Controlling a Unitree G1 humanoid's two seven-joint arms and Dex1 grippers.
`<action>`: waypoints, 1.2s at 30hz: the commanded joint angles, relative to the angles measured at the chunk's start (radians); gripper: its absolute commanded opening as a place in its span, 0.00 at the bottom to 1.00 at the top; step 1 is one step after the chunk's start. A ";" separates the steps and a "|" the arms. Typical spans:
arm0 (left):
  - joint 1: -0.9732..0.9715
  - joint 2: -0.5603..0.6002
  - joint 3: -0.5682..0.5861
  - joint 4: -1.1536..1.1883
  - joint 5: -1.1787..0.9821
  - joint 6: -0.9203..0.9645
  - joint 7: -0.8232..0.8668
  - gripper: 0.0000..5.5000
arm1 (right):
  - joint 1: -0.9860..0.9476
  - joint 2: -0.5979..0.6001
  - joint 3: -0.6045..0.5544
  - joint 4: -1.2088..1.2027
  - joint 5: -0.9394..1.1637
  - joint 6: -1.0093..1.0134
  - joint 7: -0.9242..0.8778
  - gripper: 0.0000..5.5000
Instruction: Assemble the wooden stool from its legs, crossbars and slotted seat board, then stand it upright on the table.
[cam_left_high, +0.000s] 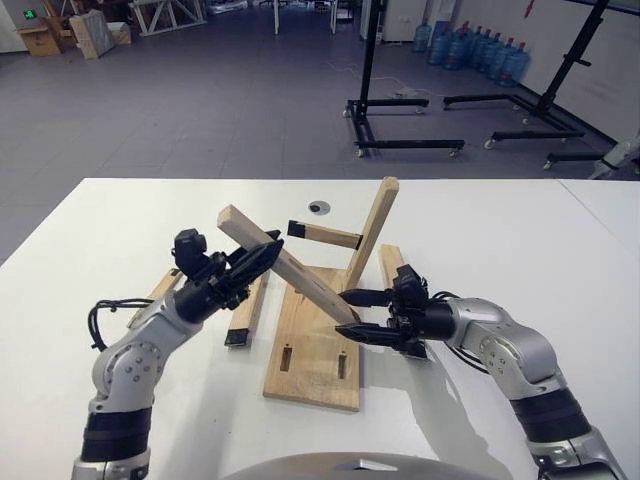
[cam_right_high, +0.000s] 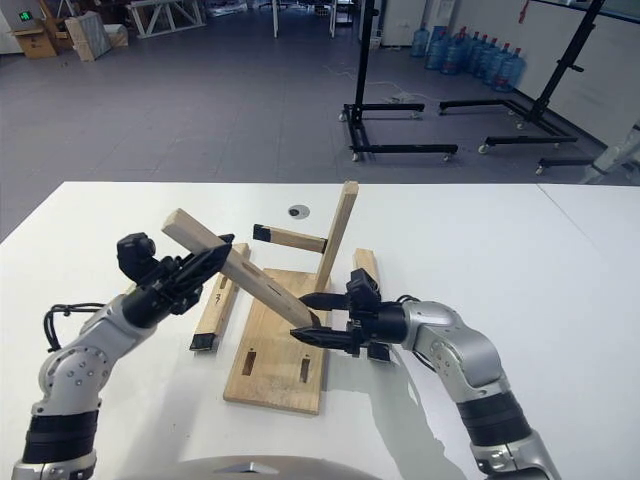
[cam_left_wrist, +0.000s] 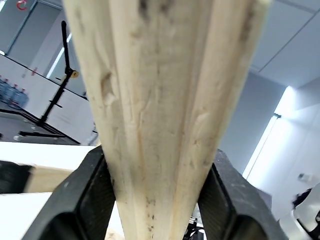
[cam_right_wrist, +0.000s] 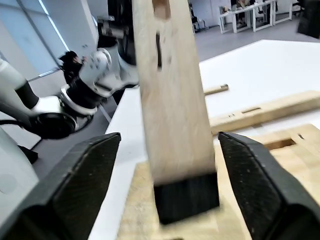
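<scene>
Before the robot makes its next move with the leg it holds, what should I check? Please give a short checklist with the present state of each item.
1. Left gripper shut on the held leg: ok.
2. Right gripper open, one finger on each side of the leg's black-capped end, not touching it: ok.
3. Seat board lies flat on the table: ok.
4. Capped end lined up with a free slot: cannot tell.
5. Standing leg with its crossbar fully seated in the board: cannot tell.
</scene>
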 joint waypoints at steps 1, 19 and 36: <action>-0.127 0.098 0.037 0.121 0.048 0.000 -0.075 0.38 | -0.002 -0.038 -0.033 0.014 -0.034 -0.038 -0.009 0.70; -0.620 0.200 -0.171 0.880 0.541 -0.219 -0.535 0.38 | -0.104 -0.126 -0.140 0.023 0.038 0.024 0.022 0.70; -0.715 0.146 -0.169 1.062 0.692 -0.391 -0.604 0.37 | -0.146 -0.140 -0.095 0.038 0.030 0.057 0.050 0.70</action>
